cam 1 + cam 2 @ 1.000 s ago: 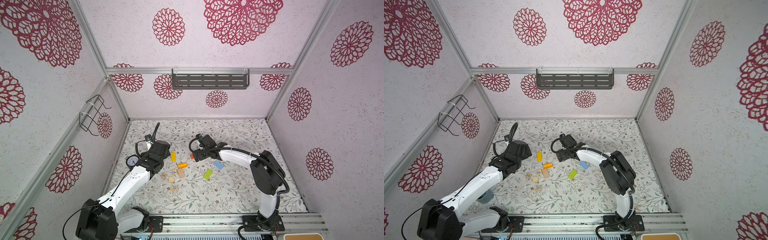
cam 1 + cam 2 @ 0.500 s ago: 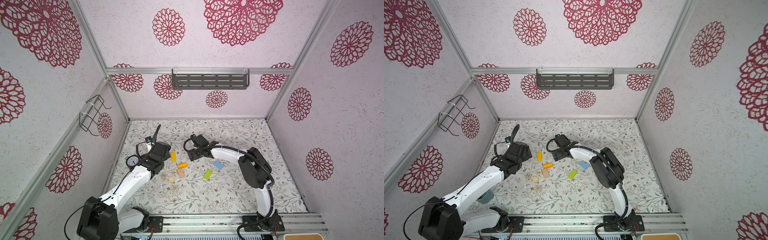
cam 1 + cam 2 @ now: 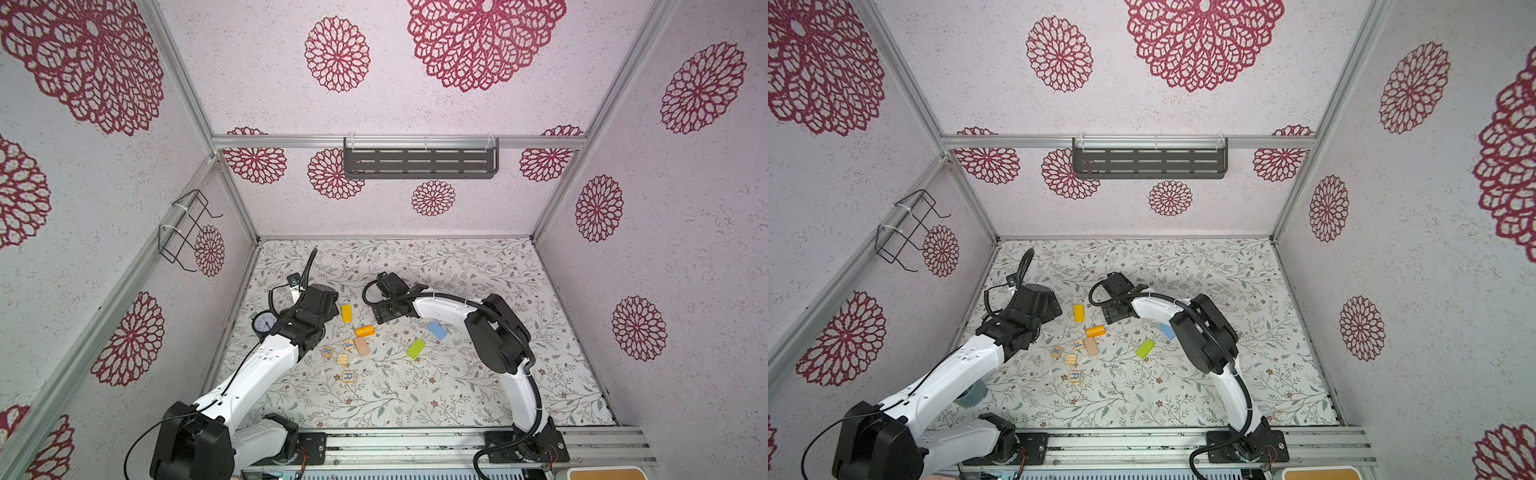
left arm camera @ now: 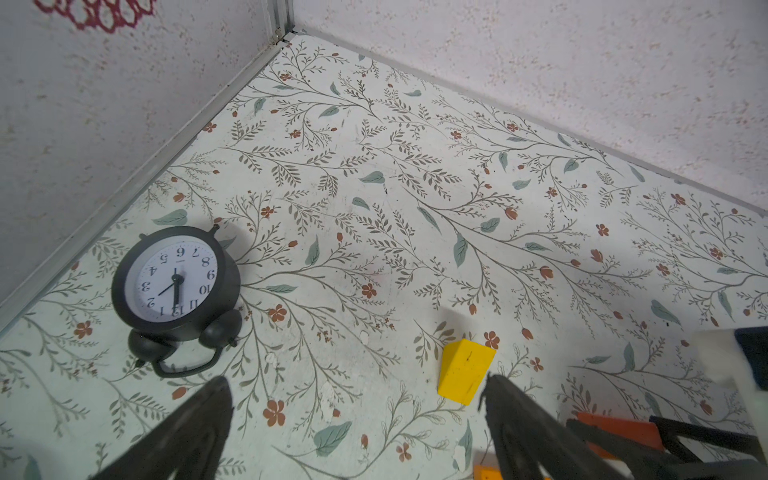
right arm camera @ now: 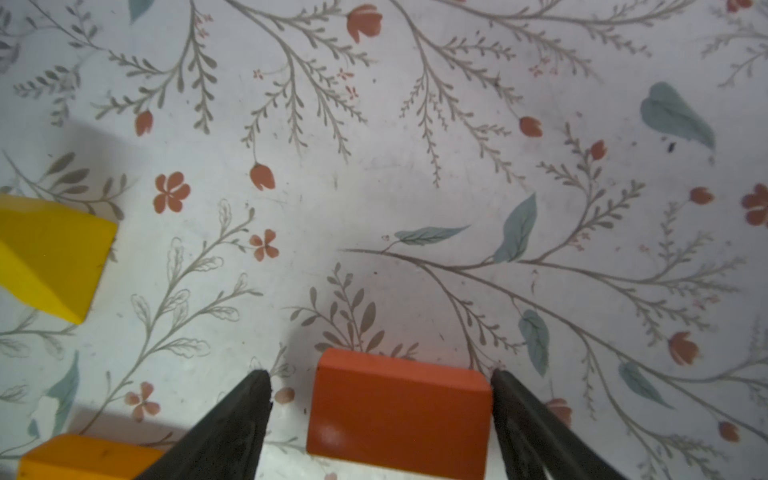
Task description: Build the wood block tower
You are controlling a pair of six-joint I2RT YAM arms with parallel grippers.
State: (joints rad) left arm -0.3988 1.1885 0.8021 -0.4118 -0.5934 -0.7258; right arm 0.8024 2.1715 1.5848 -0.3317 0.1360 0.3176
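Left gripper is held wide open and empty, with the clock at its 9 o'clock and the yellow block at 3. Right gripper has been lowered over the orange block. Its jaws are narrowed around it, one side still gapped, so nothing is clamped yet. First tower piece judged nearly grasped. Other blocks are scattered at 6 on the floral mat. Patterned walls all round, shelf at 12.

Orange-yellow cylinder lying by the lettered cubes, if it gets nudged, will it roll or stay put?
Probably rolls: the orange-yellow cylinder lies on its side on the flat table, so a sideways nudge should send it off. Pushed end-on, it would likely slide. It looks like solid painted wood, so likely stiff under a pinch.
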